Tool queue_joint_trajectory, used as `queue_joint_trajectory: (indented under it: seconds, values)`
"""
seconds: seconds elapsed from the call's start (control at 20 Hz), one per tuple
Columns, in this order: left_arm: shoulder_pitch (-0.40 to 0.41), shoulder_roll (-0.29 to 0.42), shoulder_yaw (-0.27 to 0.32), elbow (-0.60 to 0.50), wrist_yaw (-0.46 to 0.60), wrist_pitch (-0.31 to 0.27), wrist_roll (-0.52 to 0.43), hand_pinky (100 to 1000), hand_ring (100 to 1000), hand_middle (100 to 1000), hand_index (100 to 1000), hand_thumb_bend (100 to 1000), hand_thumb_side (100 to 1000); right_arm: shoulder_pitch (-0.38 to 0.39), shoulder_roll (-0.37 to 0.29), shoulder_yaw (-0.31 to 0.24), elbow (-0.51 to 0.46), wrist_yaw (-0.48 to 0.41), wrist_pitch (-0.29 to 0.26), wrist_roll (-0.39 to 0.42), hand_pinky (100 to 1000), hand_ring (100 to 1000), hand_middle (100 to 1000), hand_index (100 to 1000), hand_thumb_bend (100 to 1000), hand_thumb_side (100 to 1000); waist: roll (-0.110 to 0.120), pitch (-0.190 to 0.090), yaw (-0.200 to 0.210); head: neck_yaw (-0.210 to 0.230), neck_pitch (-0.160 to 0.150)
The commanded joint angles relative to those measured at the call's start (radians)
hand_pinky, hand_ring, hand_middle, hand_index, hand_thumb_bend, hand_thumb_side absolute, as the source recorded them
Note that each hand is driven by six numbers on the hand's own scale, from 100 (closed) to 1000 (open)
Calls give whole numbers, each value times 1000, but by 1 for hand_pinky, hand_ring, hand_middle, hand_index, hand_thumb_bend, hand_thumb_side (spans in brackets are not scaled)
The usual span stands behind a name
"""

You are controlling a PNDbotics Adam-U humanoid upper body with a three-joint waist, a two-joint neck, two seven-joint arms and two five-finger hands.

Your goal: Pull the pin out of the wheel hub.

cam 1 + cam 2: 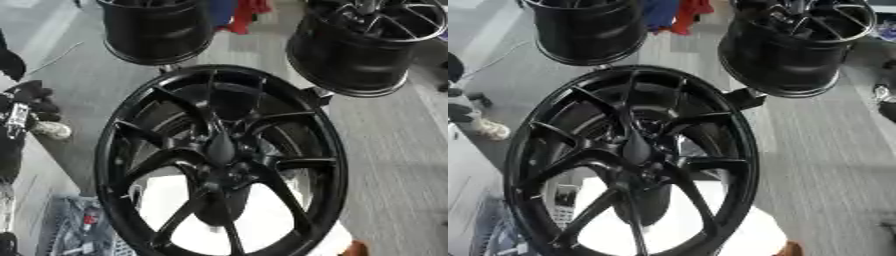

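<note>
A large black multi-spoke wheel hub (219,160) fills the middle of both views, with its face turned toward me. At its centre sits a dark tapered piece (219,146) where the spokes meet. I cannot make out a separate pin against the black metal. A black and silver arm runs along the left edge of the left eye view, with my left hand (31,97) at its top, apart from the wheel's rim. Whether its fingers are curled does not show. My right hand appears in neither view.
Two more black rims (157,30) (794,45) stand at the back left and back right. A white round surface (262,220) shows through the spokes. A tray of small tools (83,227) lies at the lower left. A white shoe (52,131) is on the grey floor at the left.
</note>
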State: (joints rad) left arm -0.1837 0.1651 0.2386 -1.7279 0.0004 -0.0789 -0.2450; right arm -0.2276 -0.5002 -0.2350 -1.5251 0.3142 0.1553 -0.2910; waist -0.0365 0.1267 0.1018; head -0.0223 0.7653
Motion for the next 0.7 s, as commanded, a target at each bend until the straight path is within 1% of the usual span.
queue_joint_trajectory:
  seconds: [0.05,0.25,0.4,0.55,0.7]
  values:
    - [-10,6,6,-21,1,-2,2,619,620,691,810,100,678,-4,-2,15,-62,-41,-27,-3,744,766,813,886,267,280,1,-12,1,-5,5]
    - [-12,3,4,-19,0,-3,0,619,620,691,808,100,679,15,22,60,-120,-116,-81,11,704,732,789,872,237,253,4,-9,5,-3,5]
    - [-13,1,2,-17,-1,-5,-2,619,620,691,809,100,679,34,40,105,-173,-187,-124,28,674,696,760,845,209,223,6,-6,6,-6,5]
    - [-13,-3,1,-15,-2,-5,-3,619,620,691,809,100,680,52,59,156,-213,-243,-152,50,666,683,749,840,194,201,9,-4,5,-9,5]
    - [-15,-6,-4,-13,-3,-7,-8,619,620,691,809,100,681,67,82,207,-243,-292,-175,74,655,671,740,827,162,147,11,0,6,-13,5]
